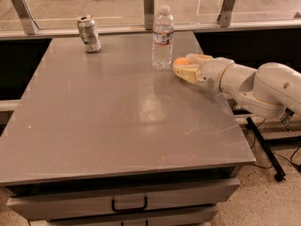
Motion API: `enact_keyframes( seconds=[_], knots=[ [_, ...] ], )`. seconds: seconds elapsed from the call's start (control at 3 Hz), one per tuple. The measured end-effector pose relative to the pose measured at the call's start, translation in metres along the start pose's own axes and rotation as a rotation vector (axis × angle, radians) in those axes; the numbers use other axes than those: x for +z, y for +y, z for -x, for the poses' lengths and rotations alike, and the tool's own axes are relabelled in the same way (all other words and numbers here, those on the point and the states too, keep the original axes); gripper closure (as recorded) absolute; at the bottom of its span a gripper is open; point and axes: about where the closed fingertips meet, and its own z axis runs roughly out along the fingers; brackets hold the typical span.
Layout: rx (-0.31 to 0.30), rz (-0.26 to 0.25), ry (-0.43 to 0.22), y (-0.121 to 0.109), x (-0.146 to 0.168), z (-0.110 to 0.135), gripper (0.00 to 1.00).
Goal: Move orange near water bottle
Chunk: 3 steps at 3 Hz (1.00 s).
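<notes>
The water bottle (162,37) stands upright near the far edge of the grey table (122,117), clear with a white cap and a label band. My gripper (184,66) reaches in from the right, low over the table just right of the bottle. Its cream fingers (186,73) are opening around the orange (181,61), which shows as a small orange patch between them, a short gap from the bottle's base.
A silver drink can (89,34) stands at the table's far left. A glass railing with metal posts (149,6) runs behind the table. A drawer with a black handle (129,205) is under the front edge. A black stand base (265,149) sits on the floor at right.
</notes>
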Motion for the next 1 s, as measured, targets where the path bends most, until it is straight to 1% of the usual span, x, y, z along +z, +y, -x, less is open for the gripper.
enact_keyframes(
  seconds=[0.67, 1.0],
  knots=[
    [0.003, 0.014, 0.008, 0.0048, 0.0139, -0.0028, 0.13],
    [0.012, 0.017, 0.006, 0.0058, 0.0124, -0.0052, 0.0]
  ],
)
